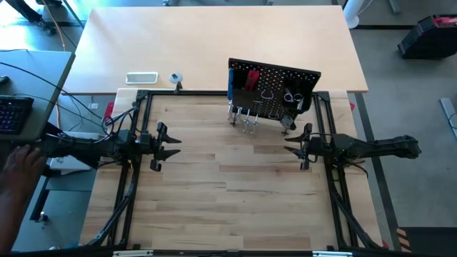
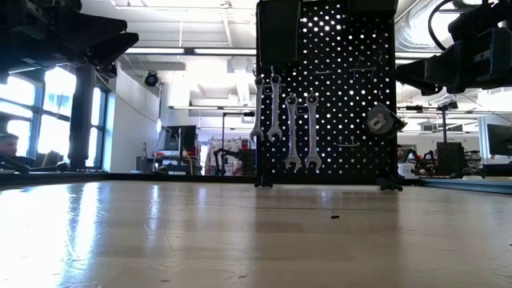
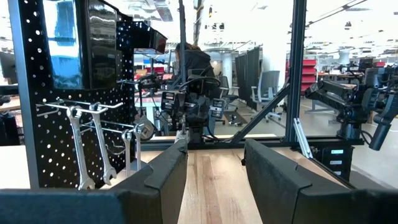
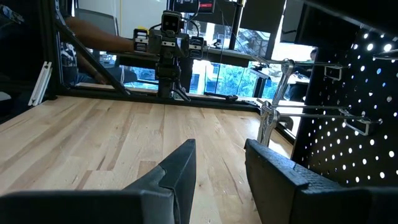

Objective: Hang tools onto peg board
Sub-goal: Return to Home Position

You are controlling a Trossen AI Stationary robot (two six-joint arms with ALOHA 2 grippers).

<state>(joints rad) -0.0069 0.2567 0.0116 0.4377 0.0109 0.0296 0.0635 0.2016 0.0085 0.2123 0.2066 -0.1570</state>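
Risk: right tool point(image 1: 291, 146) is hovering near the peg board point(image 1: 275, 86), off its front corner. A wide swing while homing could be clipping a leg or shaking the wrenches point(image 2: 290, 120) off their hooks. Its fingers are standing spread, holding and touching nothing. Left tool point(image 1: 171, 144), well apart from the peg board, is gaping empty too. Wrenches are hanging on the peg board's face.

We find open passage over the light wooden table point(image 1: 228, 200), between left gripper point(image 1: 176, 145) and right gripper point(image 1: 291, 145). Along its far edge, right of centre, the upright black perforated metal peg board point(image 1: 275, 89) with hanging slim silver wrenches point(image 2: 288, 128) blocks the way.
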